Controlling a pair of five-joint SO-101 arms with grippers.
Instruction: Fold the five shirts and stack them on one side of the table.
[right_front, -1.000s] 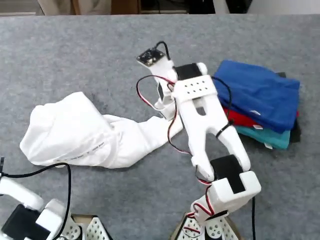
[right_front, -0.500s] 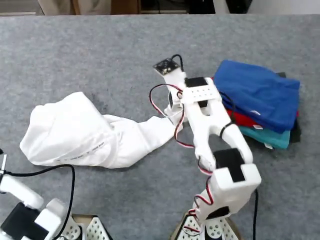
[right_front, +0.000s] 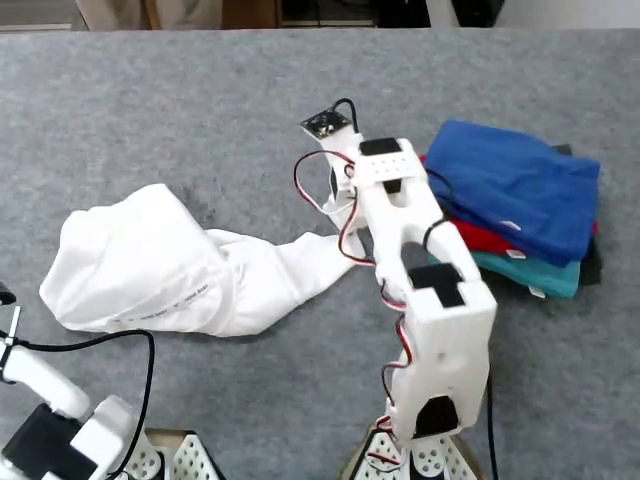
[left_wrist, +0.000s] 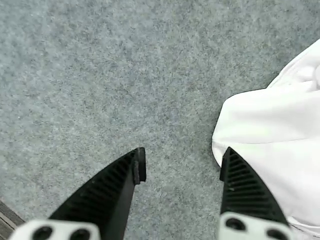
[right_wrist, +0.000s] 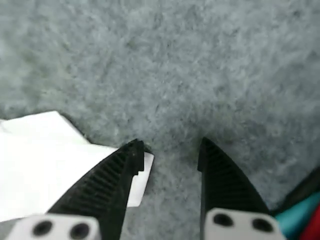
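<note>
White shirt (right_front: 150, 265) lies unfolded left of centre on table (right_front: 150, 100), right pincer (right_wrist: 171, 145) spread astride its corner tip, left pincer (left_wrist: 183, 152) spread beside its edge; risk: such a shallow bite likely slips off when lifted.

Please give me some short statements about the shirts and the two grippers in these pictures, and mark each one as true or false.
1. The blue shirt lies on top of the stack. True.
2. The white shirt is folded and lies on the stack. False: it lies rumpled on the table, apart from the stack.
3. The right gripper has its fingers open. True.
4. The left gripper is shut on the white shirt. False: its fingers are open over bare table, beside the shirt's edge.
</note>
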